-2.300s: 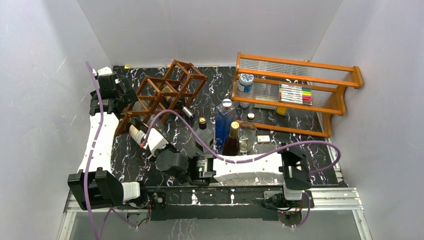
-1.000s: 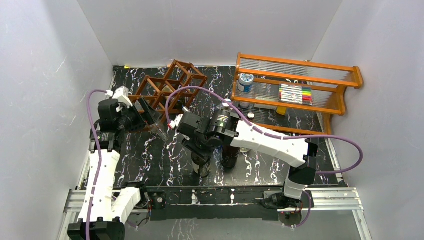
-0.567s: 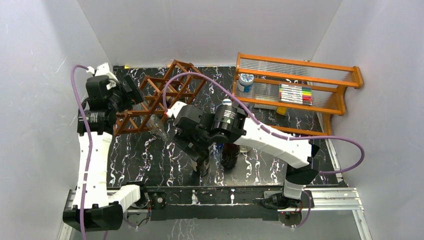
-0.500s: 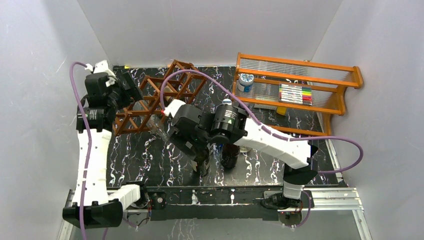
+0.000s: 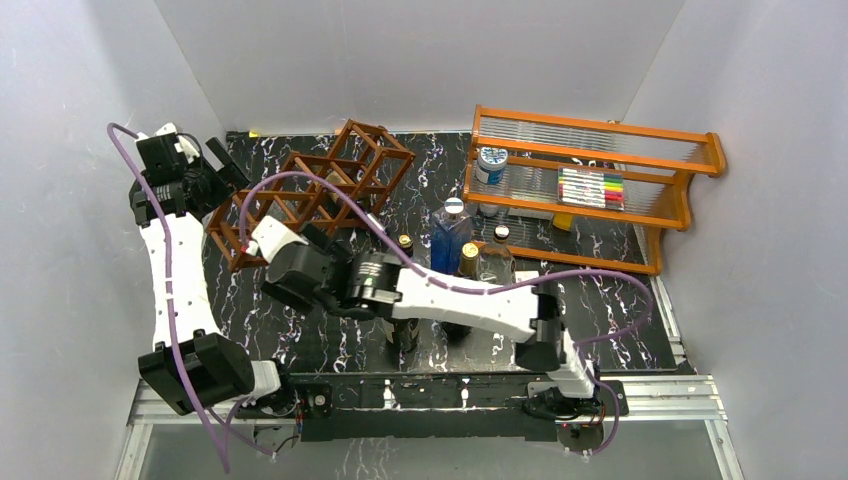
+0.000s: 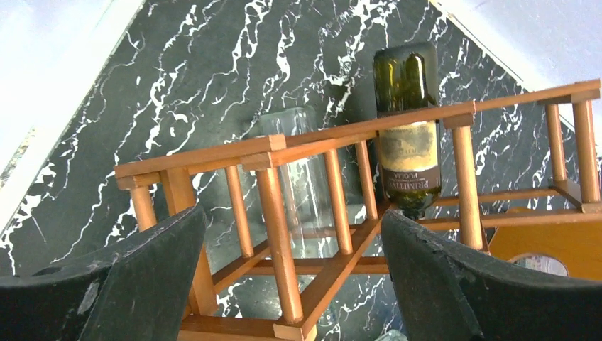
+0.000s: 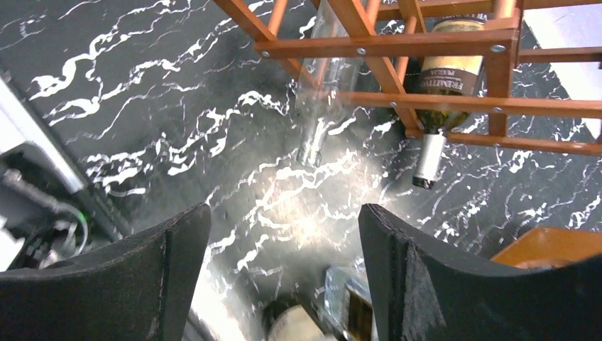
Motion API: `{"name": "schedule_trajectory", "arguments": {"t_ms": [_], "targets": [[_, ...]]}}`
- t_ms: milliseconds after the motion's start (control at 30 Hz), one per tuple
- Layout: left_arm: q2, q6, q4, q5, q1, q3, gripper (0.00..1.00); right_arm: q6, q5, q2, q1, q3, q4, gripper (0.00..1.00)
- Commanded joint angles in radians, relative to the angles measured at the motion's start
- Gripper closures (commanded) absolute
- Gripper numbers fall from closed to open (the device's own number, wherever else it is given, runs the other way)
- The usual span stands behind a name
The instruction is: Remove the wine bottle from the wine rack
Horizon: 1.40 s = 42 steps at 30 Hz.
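Bottle (image 6: 406,142): lying in a rack (image 6: 284,145) cell, neck jutting toward our right end effector (image 7: 284,213), fingers apart, which we judge poised to grip it. Left end effector (image 6: 292,220), also apart, faces its base.

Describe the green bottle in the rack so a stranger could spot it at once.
Find the brown lattice rack, left of the orange shelf. Two bottles lie in it side by side. Yours is the green bottle with the cream label; the clear bottle beside it has no label.
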<state>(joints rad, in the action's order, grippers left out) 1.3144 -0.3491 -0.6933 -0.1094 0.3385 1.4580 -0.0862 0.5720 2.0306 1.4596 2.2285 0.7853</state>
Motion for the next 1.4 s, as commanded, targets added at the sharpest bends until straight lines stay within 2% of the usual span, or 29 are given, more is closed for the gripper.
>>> {"name": "schedule_trajectory", "arguments": {"t_ms": [0,200,333,533,733,833,1067,1267,1300,1367], "targets": [[-0.045,0.018,0.027,-0.058,-0.001,-0.027,0.08,0.065,0.108,0.079,-0.007,-0.026,-0.255,0.19],[-0.035,0.015,0.038,-0.038,-0.001,-0.057,0.11,0.02,0.152,0.167,-0.034,-0.155,-0.388,0.21],[-0.033,0.01,0.036,-0.034,-0.001,-0.07,0.12,0.015,0.133,0.213,-0.076,-0.206,-0.48,0.16],[-0.077,0.028,0.054,-0.003,-0.001,-0.104,0.12,0.076,0.182,0.357,-0.104,-0.1,-0.518,0.06],[-0.09,0.013,0.062,-0.023,-0.001,-0.13,0.11,0.051,0.194,0.399,-0.139,-0.127,-0.558,0.09],[-0.094,0.012,0.068,-0.027,-0.001,-0.133,0.11,0.062,0.205,0.43,-0.139,-0.097,-0.554,0.18],[-0.113,0.006,0.093,-0.022,-0.001,-0.147,0.11,0.073,0.21,0.396,-0.107,-0.122,-0.561,0.51],[-0.137,-0.002,0.134,-0.015,-0.001,-0.188,0.11,0.07,0.255,0.345,-0.062,-0.112,-0.478,0.94],[-0.142,-0.001,0.141,-0.013,-0.001,-0.194,0.11,0.06,0.261,0.328,-0.055,-0.113,-0.453,0.99],[-0.144,0.003,0.15,-0.013,-0.001,-0.199,0.11,0.04,0.26,0.28,-0.039,-0.137,-0.421,1.0]]}}
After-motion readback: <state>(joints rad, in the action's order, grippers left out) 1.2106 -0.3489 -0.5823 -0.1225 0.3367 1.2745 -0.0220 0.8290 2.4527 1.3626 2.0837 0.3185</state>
